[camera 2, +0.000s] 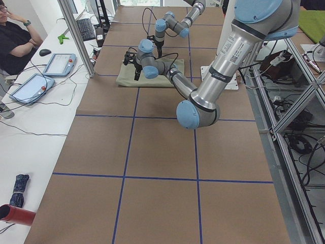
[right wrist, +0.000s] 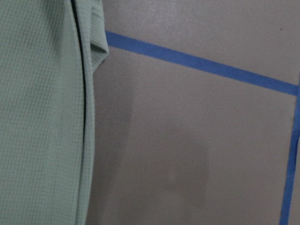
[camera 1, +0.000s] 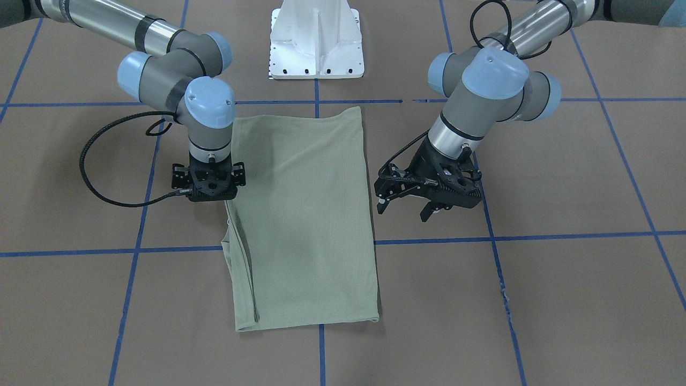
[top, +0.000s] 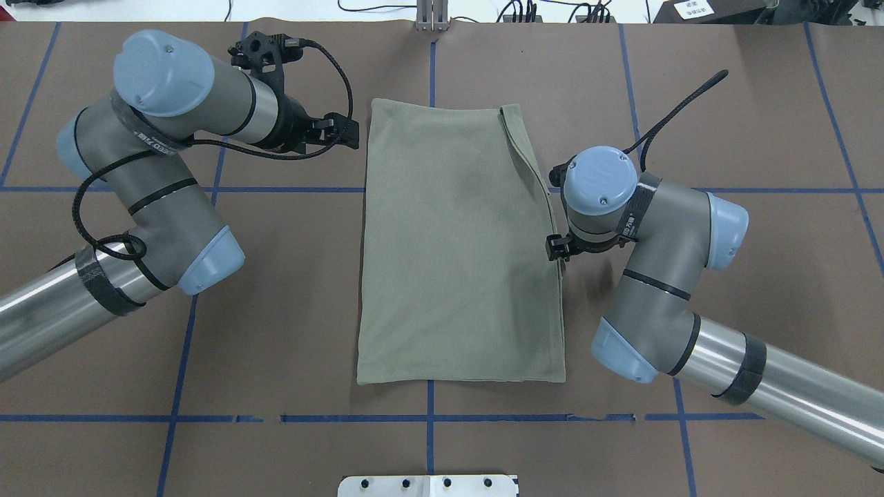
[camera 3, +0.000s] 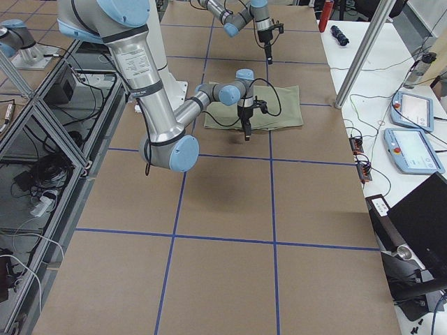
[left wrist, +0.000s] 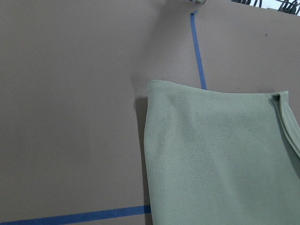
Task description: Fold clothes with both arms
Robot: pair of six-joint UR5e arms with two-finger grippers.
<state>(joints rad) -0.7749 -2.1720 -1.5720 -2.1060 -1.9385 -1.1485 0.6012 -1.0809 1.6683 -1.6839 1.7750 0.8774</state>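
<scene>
one olive-green shirt [camera 1: 305, 214] lies folded into a tall, nearly rectangular pad at the centre of the front-facing view, flat on the table [camera 1: 563, 177]. its knit has a fine waffle grain, plain in both wrist views, and the top layer is smooth with only soft shading. down the pad's left side in that view the layers show as a doubled edge with a narrow lip that runs to the lower left corner. the table is covered in matt brown paper, ruled into big squares by blue tape lines [camera 1: 536, 236].

the right arm [camera 1: 177, 69], grey and silver tube with pale blue caps, comes in from the upper left of the frame and bends so that its wrist points straight down. the right gripper [camera 1: 209, 185] sits over the shirt's left edge about halfway along. its fingers are hidden under the black body, spread wide and low over the table; whether they touch the cloth cannot be told. a black cable [camera 1: 91, 182] loops off that wrist.

the left arm [camera 1: 482, 91] enters from the upper right, wrist tilted down and toward the shirt. the left gripper [camera 1: 403, 210] hangs just beside the shirt's right edge, apart from the cloth, fingers spread wide. a white metal base [camera 1: 316, 43] stands at top centre, apart from the shirt.
</scene>
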